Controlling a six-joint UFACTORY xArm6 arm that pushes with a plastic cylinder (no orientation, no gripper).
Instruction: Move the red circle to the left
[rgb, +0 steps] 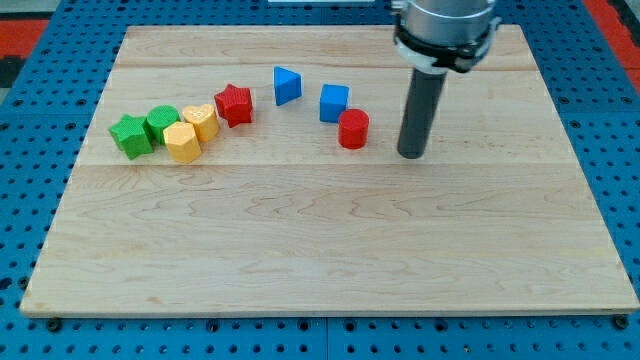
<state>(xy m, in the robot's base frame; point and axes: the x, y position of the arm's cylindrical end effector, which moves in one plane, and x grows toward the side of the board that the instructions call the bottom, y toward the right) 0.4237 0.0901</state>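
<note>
The arm entered from the view's top, right of centre, at about 1 o'clock from the middle of the frame. Only its last section was visible: a pale grey cylindrical housing with a black collar beneath it. A straight dark rod hung from the collar, close to vertical, with a slight lean in the view. My tip (411, 154) was at the rod's lower end, down at surface level. The upper links and the base lay outside the frame and could not be assessed.
</note>
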